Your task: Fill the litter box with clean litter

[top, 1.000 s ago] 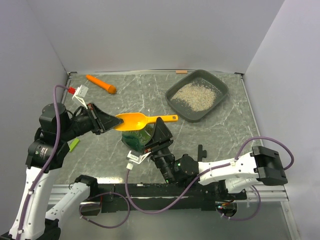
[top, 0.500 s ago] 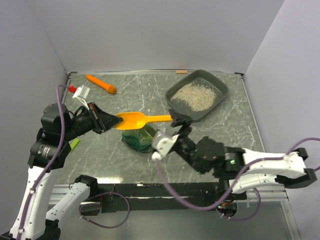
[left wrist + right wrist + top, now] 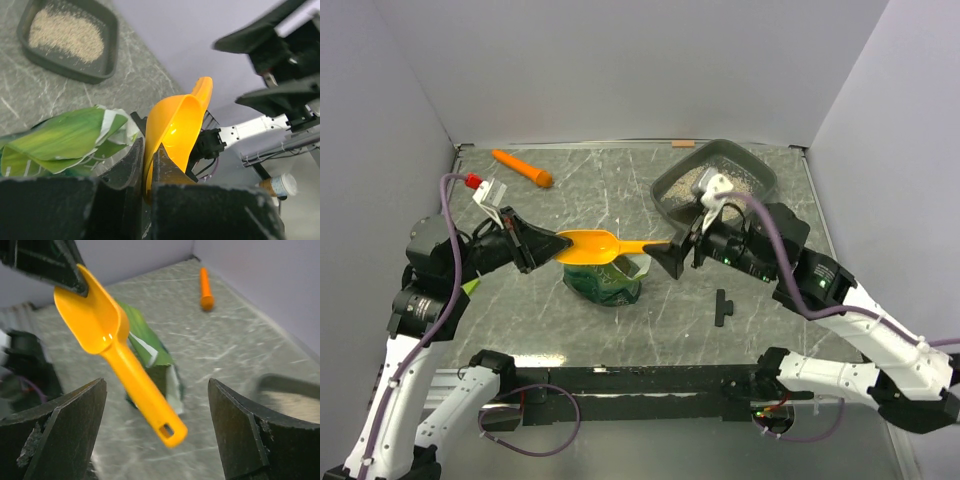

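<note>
well, the job looks partly done to me. the litter box [image 3: 75, 75] sits toward the far right corner of the tabletop [image 3: 620, 190], and a patch of clean litter [image 3: 65, 34] covers the middle of its floor, with dark bare plastic showing round it. i judge more loads are needed. the box lies skewed to the tabletop's edges, one corner turned toward me; my right arm hides part of it from above, so i cannot tell its long axis.

my left fingers [image 3: 127, 167] are pressed together on the rim of the orange scoop [image 3: 605, 246], holding it in the air above the open green bag [image 3: 605, 280]. its bowl faces up and looks empty. its long axis runs across the tabletop, bowl at my left, handle tip pointing right toward the box. my right fingers [image 3: 65, 430] are spread wide either side of that tip, touching nothing.
</note>
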